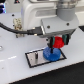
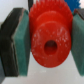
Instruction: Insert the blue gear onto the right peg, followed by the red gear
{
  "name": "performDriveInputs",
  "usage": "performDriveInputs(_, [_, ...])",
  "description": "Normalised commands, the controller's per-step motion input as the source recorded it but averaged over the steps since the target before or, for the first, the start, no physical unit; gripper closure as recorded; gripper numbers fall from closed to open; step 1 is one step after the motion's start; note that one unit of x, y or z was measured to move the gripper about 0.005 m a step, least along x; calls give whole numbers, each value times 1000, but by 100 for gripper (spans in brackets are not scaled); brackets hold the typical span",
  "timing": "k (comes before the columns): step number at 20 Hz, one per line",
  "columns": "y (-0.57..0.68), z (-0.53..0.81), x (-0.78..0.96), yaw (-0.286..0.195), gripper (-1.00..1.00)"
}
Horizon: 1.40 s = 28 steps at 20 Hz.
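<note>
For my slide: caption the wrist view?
Tool grips the red gear between its teal pads.

White table [image 1: 12, 60] — black-bordered plate [image 1: 31, 58]

right peg hidden under blue gear [image 1: 51, 52], blue gear [image 2: 49, 36] blurred, cropped at wrist view's top edge

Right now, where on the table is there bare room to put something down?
Bare white table lies in front of the plate, toward the exterior view's left. Crowded spot: the plate's right end, where the blue gear sits beneath the tool holding the red gear.
</note>
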Motion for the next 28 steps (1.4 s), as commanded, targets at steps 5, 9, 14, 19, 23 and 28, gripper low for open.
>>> performDriveInputs(5, [-226,-15,294,0,100])
performDriveInputs(9, [-85,224,124,0,100])
performDriveInputs(14, [-145,177,237,0,100])
performDriveInputs(19, [-183,-37,222,0,100])
performDriveInputs(23, [-124,-238,19,0,100])
performDriveInputs(28, [-60,167,39,0,100])
